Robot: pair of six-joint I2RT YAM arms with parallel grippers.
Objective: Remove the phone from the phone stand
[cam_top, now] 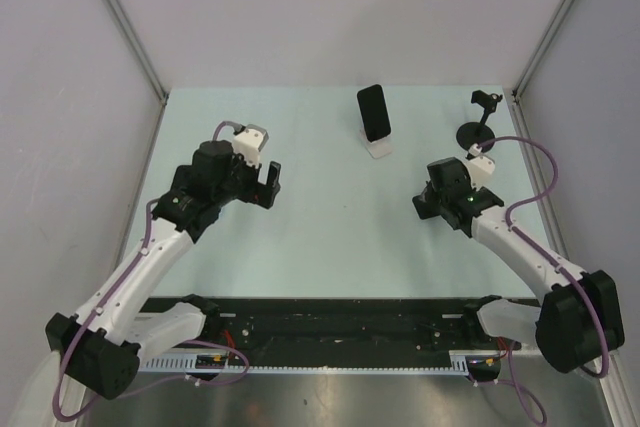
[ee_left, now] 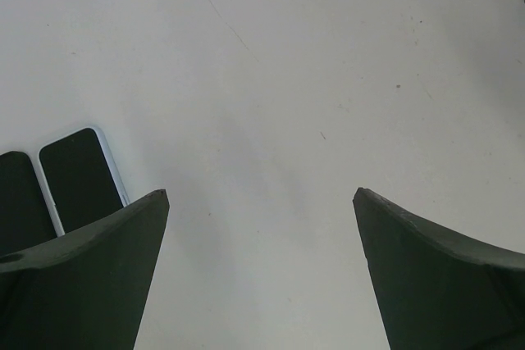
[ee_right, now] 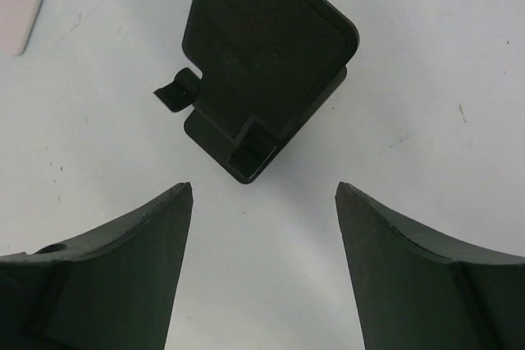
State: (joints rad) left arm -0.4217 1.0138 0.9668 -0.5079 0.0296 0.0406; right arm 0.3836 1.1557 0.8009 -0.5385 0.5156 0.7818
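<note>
Approach step, nothing gripped yet. My left fingers (cam_top: pixel 265 185) are spread wide and empty, hanging over bare desk (cam_top: pixel 320 237). In the left wrist view only pale desk lies between them. The phone (cam_top: pixel 374 112) shows at the far left edge there, off my line. A second dark slab sits right beside it, cut by the frame; I cannot tell what it is.

My right fingers (cam_top: pixel 427 204) are also spread and empty. The right wrist view has a black bracket-like piece (ee_right: pixel 262 55) lying on the desk just ahead of the gap, not touched. It is not the target, as far as I can judge.

The phone leans back in the white phone stand (cam_top: pixel 379 149) at the far middle of the desk, between my two arms and well apart from both. A black round-foot holder (cam_top: pixel 473 132) stands far right, beyond my right fingers.

The task has barely begun: the phone is not out. My guess at the next move:
- One arm turns to face the phone with its fingers spread.
- It comes in across the phone's long edges above the stand's lip, pinches, then lifts up and away.
- The stand looks light and may ride along, so the other fingers could pin its base.
</note>
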